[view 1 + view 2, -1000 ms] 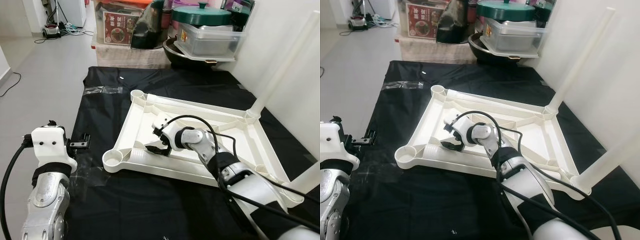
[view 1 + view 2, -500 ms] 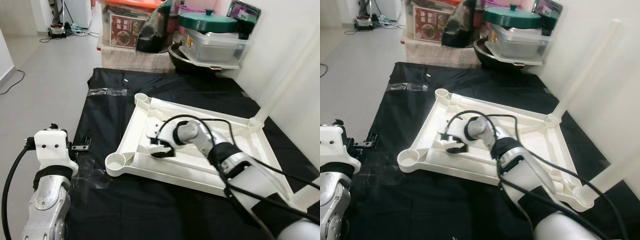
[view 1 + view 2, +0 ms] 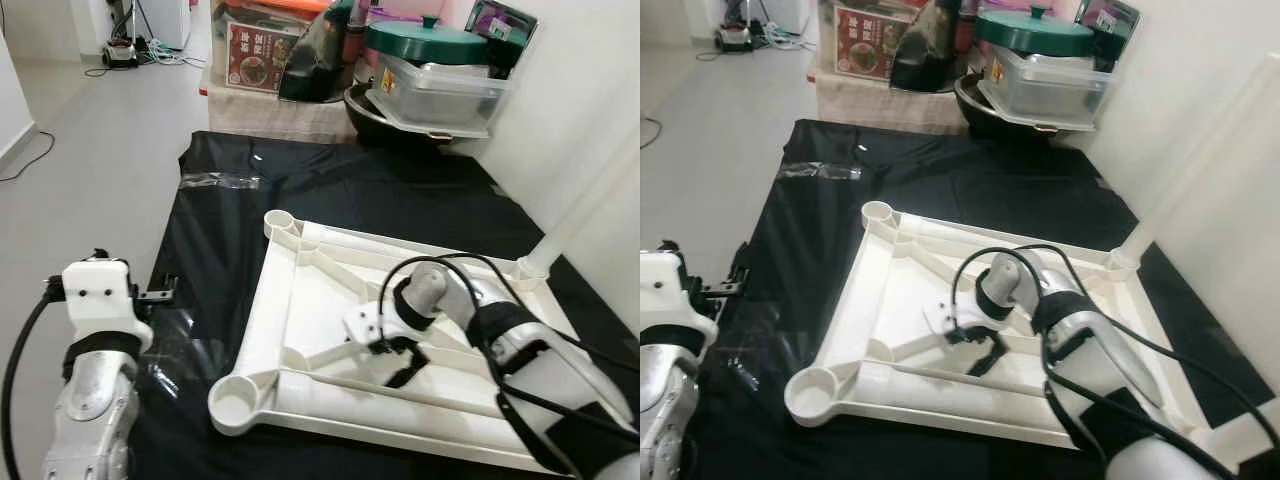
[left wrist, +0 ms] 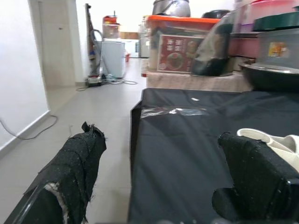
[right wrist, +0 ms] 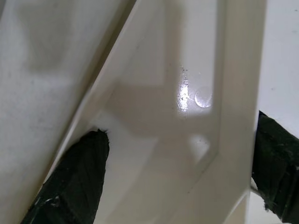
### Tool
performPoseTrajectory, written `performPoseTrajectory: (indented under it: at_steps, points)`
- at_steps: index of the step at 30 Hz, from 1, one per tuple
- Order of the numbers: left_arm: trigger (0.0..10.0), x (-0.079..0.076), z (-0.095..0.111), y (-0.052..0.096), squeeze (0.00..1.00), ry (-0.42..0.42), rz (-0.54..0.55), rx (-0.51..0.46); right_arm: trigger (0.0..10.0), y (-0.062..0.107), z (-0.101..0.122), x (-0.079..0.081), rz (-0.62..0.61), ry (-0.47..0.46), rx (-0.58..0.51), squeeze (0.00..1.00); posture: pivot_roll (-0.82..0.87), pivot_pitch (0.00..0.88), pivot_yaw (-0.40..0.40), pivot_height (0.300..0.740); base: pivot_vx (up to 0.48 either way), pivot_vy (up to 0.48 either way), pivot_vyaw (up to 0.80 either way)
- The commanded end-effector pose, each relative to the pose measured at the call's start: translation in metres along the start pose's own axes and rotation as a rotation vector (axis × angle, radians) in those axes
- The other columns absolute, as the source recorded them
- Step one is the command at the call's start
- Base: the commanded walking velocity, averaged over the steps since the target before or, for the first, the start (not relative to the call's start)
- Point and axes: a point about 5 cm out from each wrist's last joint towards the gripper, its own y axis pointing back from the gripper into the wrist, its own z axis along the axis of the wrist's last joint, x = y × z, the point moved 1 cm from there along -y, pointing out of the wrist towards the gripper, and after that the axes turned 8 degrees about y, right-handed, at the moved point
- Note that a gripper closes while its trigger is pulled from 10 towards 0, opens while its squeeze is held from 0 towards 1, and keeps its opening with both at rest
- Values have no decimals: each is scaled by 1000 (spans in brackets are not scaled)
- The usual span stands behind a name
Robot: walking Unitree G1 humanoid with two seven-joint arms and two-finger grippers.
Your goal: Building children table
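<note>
- Right tool (image 3: pixel 395 362) reaches down inside the upturned white plastic table top (image 3: pixel 300 330), its two black cloth-wrapped fingers (image 5: pixel 74 182) spread apart and straddling a raised rib, gripping nothing.
- The right wrist view looks straight onto that rib: smooth, glossy cream plastic with a bright glare spot and a small round moulding mark.
- The table top is a shallow rectangular tray shape with diagonal stiffening ribs and round leg sockets at its corners; the nearest socket (image 3: pixel 233 404) is an open cup.
- A long white tubular leg (image 3: pixel 1200 160) stands in the socket at the far right corner of the table top, rising along the white wall.
- The table top lies flat on a black sheet (image 3: pixel 330 190) spread over a raised table, with clear tape (image 3: pixel 215 180) at the sheet's far left edge.
- Left tool (image 4: pixel 163 186) hangs over the sheet's left edge, well apart from the table top, its fuzzy black fingers wide open and holding nothing.
- Beyond the sheet's far edge, a clear plastic box (image 3: pixel 440 90) and a green lidded pot (image 3: pixel 435 40) sit stacked.
</note>
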Motion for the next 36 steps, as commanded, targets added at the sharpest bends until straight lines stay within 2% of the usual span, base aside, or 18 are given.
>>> performPoseTrajectory:
  at_steps: [1, 3, 4, 5, 7, 10, 12, 13, 14, 15, 18, 21, 25, 27, 31, 33, 34, 36]
  points:
    - [10000, -3, -6, -1, 0, 6, -12, 24, 10000, -13, -10, 24, 99, -30, 20, 0, 132, 0, -141, 740, 0, 0, 0]
    - [10000, -3, -6, -1, 0, 5, -14, 25, 10000, -13, -8, 21, 69, -24, 6, 0, 132, 0, -141, 740, 0, 0, 0]
    - [10000, -3, -7, -2, 0, 5, -16, 27, 8275, -15, -4, 12, -6, -47, -19, 0, 125, 0, -137, 740, 0, 0, 0]
    - [10000, -4, -7, -3, 0, 5, -19, 28, 392, -16, -1, 3, -72, -59, -36, 0, 129, 0, -136, 740, 0, 0, 0]
    - [10000, -5, -7, -4, 0, 5, -22, 28, 0, -16, 2, -3, -114, -63, -44, 0, 129, 0, -136, 740, 0, 0, 0]
    - [10000, -6, -7, -4, 0, 5, -24, 27, 0, -15, 5, -12, -183, -30, -32, 0, 138, 0, -138, 740, 0, 0, 0]
    - [10000, -6, -7, -4, 0, 4, -27, 26, 0, -14, 9, -21, -255, 104, 33, 0, 139, 0, -141, 740, 0, 0, 0]
    - [10000, -6, -7, -4, 0, 4, -27, 26, 0, -14, 9, -21, -255, 104, 33, 0, 139, 0, -141, 740, 0, 0, 0]
    - [10000, -5, -8, -3, 0, 2, -26, 27, 0, -14, 13, -23, -263, 172, 39, 0, 140, 0, -144, 740, 0, 0, 0]
    - [10000, -5, -8, -2, 0, -1, -24, 29, 0, -13, 20, -25, -246, 296, 61, 0, 141, 0, -146, 740, 0, 0, 0]
    - [10000, -6, -9, -1, 0, 2, -21, 29, 0, -10, 24, -29, -223, 401, 102, 0, 141, 0, -152, 740, 0, 0, 0]
    - [10000, -7, -10, -1, 0, 3, -21, 29, 0, -8, 26, -33, -224, 443, 123, 0, 140, 0, -154, 740, 0, 0, 0]
    - [10000, -8, -11, -1, 0, 4, -23, 30, 0, -6, 28, -34, -206, 420, 97, 0, 139, 0, -158, 740, 0, 0, 0]
    - [10000, -7, -10, -2, 0, 4, -19, 29, 0, -6, 24, -26, -107, 407, 102, 0, 140, 0, -162, 740, 0, 0, 0]
    - [10000, -7, -10, -2, 0, 4, -16, 27, 0, -6, 21, -20, -49, 436, 114, 0, 139, 0, -168, 740, 0, 0, 0]
    - [10000, -7, -10, -2, 0, 2, -13, 26, 0, -6, 23, -20, -15, 539, 149, 0, 138, 0, -172, 740, 0, 0, 0]
    - [10000, -7, -10, -2, 0, 2, -13, 26, 0, -6, 23, -20, -15, 539, 149, 0, 138, 0, -172, 740, 0, 0, 0]
    - [10000, -7, -10, -2, 0, 2, -11, 24, 0, -3, 27, -28, -32, 671, 203, 0, 138, 0, -172, 740, 0, 0, 0]
